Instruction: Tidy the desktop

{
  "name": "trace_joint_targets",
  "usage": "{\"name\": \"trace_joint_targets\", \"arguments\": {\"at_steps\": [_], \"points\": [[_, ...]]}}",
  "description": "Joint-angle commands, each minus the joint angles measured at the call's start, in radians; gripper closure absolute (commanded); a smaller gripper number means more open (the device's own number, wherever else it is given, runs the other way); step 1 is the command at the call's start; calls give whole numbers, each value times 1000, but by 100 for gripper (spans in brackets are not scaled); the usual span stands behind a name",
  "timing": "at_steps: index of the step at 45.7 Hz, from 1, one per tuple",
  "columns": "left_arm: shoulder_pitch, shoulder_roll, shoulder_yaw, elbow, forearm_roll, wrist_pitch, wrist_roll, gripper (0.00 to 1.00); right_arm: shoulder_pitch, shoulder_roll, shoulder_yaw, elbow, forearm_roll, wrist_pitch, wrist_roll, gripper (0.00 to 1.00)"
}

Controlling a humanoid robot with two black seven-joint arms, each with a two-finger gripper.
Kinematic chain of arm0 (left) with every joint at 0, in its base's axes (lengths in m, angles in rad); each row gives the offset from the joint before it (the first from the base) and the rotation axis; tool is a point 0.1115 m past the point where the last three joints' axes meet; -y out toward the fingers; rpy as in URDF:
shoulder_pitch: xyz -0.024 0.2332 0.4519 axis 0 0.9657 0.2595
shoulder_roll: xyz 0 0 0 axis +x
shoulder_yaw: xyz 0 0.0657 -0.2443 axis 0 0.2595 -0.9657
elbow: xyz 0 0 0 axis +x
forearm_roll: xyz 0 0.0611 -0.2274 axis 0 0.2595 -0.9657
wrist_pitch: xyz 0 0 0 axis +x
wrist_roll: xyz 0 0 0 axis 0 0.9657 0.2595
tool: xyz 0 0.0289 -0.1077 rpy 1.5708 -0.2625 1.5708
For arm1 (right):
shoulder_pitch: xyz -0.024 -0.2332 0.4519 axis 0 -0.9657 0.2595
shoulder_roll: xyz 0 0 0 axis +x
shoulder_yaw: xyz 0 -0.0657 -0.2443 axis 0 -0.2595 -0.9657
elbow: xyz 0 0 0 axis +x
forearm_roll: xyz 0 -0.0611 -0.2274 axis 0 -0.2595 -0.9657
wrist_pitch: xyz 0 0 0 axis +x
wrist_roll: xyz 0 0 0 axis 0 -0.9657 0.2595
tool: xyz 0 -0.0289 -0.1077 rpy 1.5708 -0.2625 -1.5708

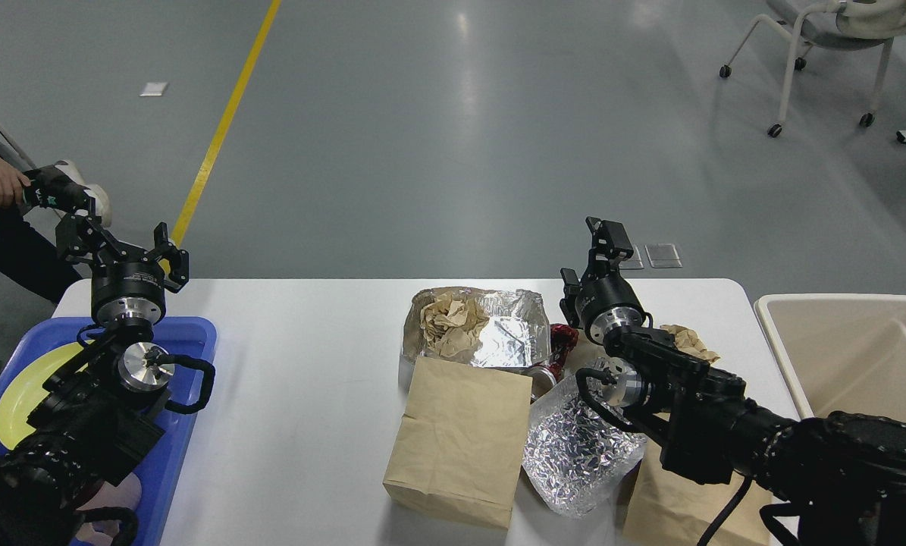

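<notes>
No readable writing. The matte white bench (pixel 301 394) carries a crinkled foil tray (pixel 490 326), a creased brown paper bag (pixel 460 440) and a foil sheet (pixel 574 455). Left gripper (pixel 123 239) fingers released; right gripper (pixel 600 243): open.

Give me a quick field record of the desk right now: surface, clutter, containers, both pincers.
surface: white desktop
clutter: foil tray holding crumpled paper; paper bag; crumpled foil; red can
left side: blue tray with yellow plate
right side: beige bin
left pincer: open, holding nothing
right pincer: open, holding nothing
</notes>
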Motion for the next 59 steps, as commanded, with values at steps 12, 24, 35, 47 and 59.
{"name": "trace_joint_targets", "arguments": {"at_steps": [12, 24, 35, 47, 59], "points": [[0, 0, 1, 0, 0, 0, 0, 3, 0, 0, 0, 0, 0, 0, 0, 0], [0, 1, 0, 0, 0, 0, 0, 3, 12, -1, 3, 0, 0, 5, -8, 0], [0, 0, 0, 0, 0, 0, 0, 3, 63, -35, 12, 6, 5, 12, -8, 0], [0, 0, 1, 0, 0, 0, 0, 3, 110, -81, 58, 2, 15, 9, -8, 0], [0, 0, 1, 0, 0, 0, 0, 3, 123, -84, 192, 0, 15, 6, -8, 0]]}}
